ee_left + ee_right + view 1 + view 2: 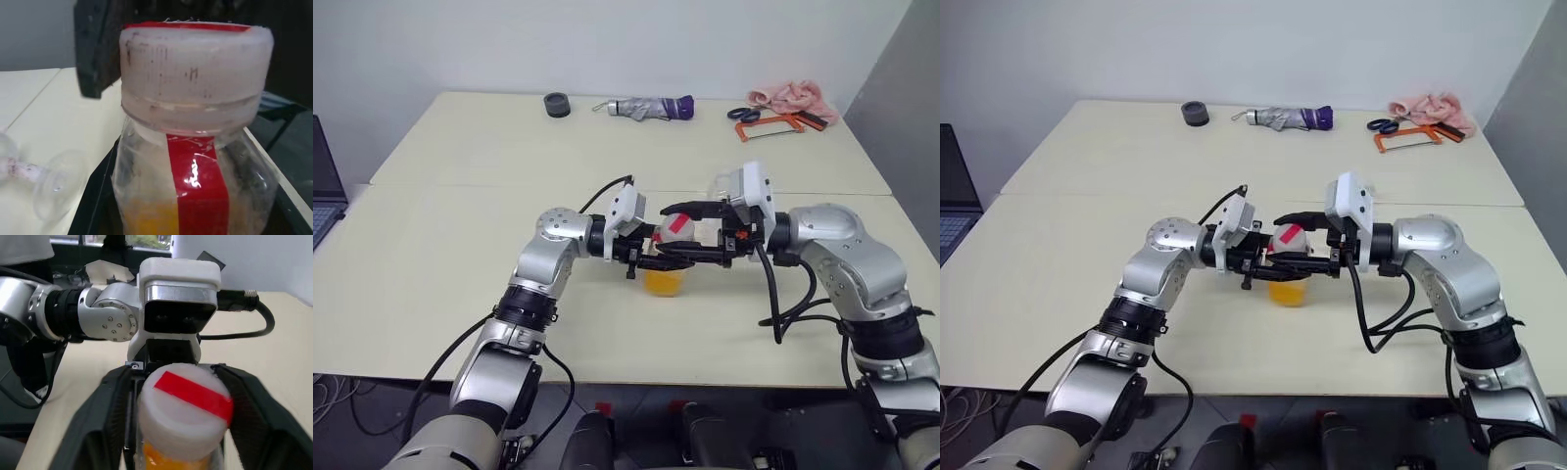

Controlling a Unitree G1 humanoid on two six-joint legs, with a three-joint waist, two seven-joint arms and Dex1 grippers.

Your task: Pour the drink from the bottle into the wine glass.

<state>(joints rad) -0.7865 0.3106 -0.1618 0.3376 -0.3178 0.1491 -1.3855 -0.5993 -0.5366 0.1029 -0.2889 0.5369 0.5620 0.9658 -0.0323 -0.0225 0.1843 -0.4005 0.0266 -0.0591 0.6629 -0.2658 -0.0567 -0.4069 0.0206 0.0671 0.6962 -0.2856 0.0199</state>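
The bottle (pixel 668 257) is a small clear one with a red strip down its side, held upright over the near half of the table (pixel 460 245). My left gripper (pixel 651 257) is shut on its body from the left. The orange drink (pixel 665 282) fills its lower part. Its pale cap (pixel 182 407) carries a red strip across the top. My right gripper (pixel 666 233) comes in from the right, open, with one black finger on each side of the cap. The wine glass (pixel 51 188) shows as a clear shape on the table beyond the bottle in the left wrist view.
Along the far edge lie a black round object (pixel 557 104), a grey-and-purple folded umbrella (pixel 646 108), scissors (pixel 744 114), an orange-framed saw (pixel 773 125) and a pink cloth (pixel 793 96). A laptop (pixel 325 186) sits at the left edge.
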